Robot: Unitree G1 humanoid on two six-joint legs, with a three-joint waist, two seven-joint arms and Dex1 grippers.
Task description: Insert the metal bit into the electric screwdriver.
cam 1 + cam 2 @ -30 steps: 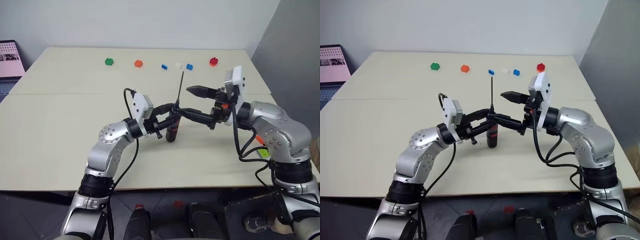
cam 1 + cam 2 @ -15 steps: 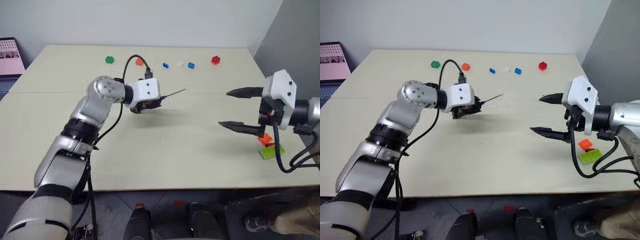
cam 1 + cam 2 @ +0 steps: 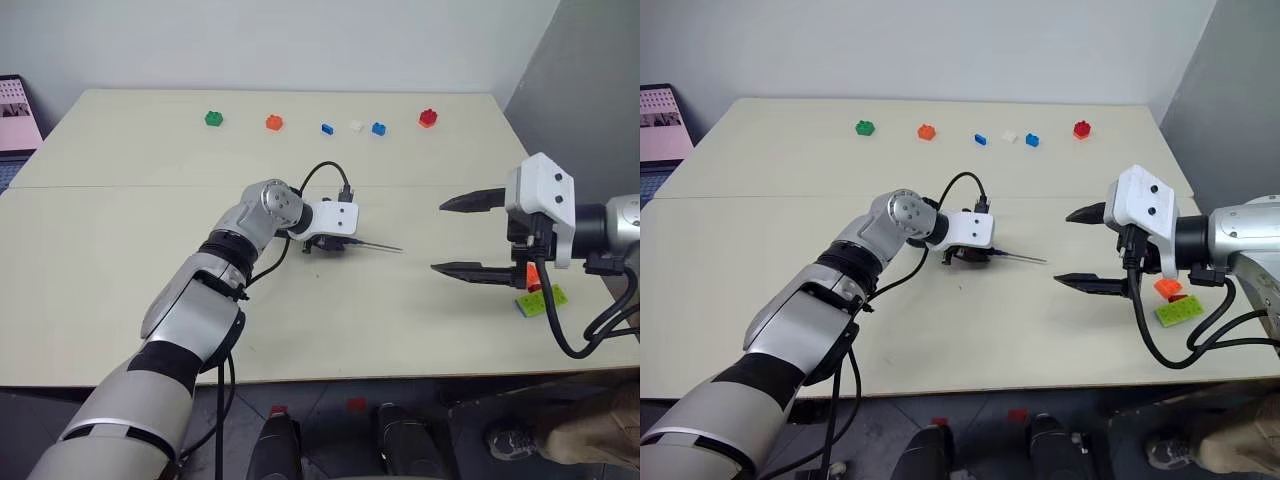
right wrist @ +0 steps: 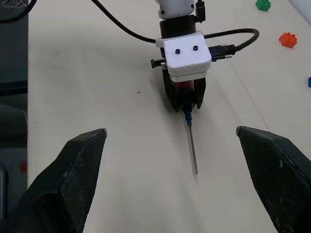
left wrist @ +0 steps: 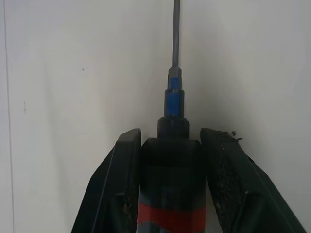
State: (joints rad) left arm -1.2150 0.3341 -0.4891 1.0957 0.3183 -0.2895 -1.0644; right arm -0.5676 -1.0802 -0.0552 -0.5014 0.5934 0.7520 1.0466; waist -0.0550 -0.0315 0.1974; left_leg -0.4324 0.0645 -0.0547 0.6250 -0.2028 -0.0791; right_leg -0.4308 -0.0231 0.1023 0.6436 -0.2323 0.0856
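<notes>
Electric screwdriver [image 5: 170, 194] clamped between the two black fingers [image 5: 121, 189] of the left gripper [image 3: 333, 243], black body with red band sitting in the grip, blue collar ahead of it. Metal bit [image 3: 380, 247] already seated in the screwdriver's nose, projecting straight out as a thin grey rod and pointing across the table toward the right gripper [image 3: 465, 235]. Low over the middle of the table [image 3: 120, 260], bit lying nearly level with the surface; tip touching or just above the top cannot be told. Right gripper spread wide and holding nothing, hovering near the table's right side, well apart from the bit's tip, with a broad bare stretch of tabletop between them. Seam across the table [image 3: 110, 187] running just behind the left gripper. Far edge lined with small bricks: green brick [image 3: 213, 118], orange brick [image 3: 274, 122], small blue brick [image 3: 327, 129], white brick [image 3: 357, 127], second blue brick [image 3: 379, 128], red brick [image 3: 428, 118], all well clear of both grippers. Green plate brick [image 3: 541, 300] and orange piece [image 3: 533, 277] close below the right gripper near the right edge. Wide open surface toward the near edge and on the left.
</notes>
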